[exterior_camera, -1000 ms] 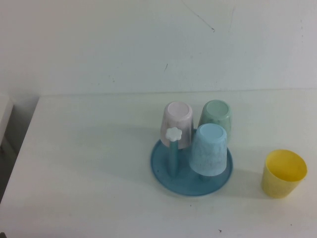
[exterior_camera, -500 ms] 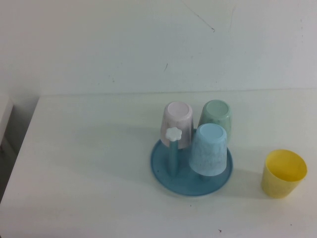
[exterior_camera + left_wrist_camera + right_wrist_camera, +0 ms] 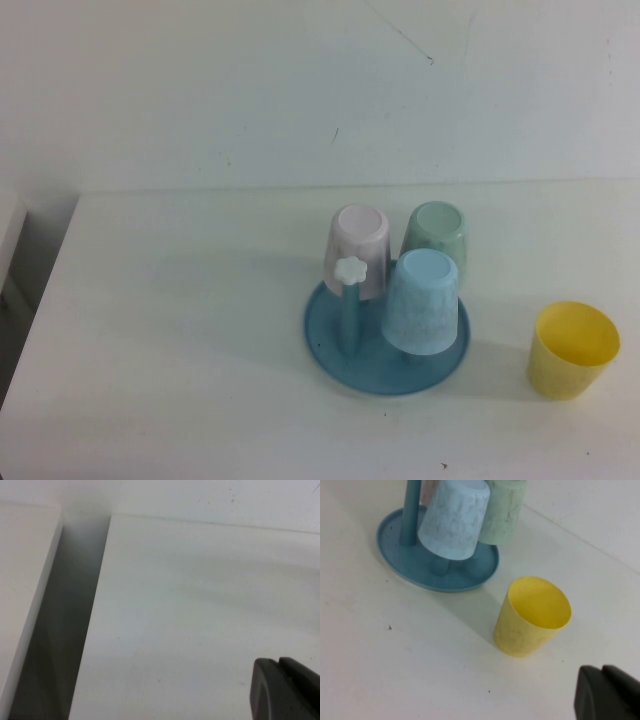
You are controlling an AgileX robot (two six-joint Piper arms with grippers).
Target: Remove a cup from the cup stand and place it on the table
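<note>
The yellow cup stands upright, mouth up, on the white table, to the right of the cup stand and apart from it. It also shows in the right wrist view. The blue cup stand carries a pale pink cup, a pale green cup and a light blue speckled cup, all upside down on pegs. One peg with a white flower cap is bare. My right gripper is shut and empty, a short way from the yellow cup. My left gripper is shut and empty over bare table. Neither gripper shows in the high view.
The table's left edge borders a dark gap, with another white surface beyond it. A white wall rises behind the table. The stand's base also shows in the right wrist view.
</note>
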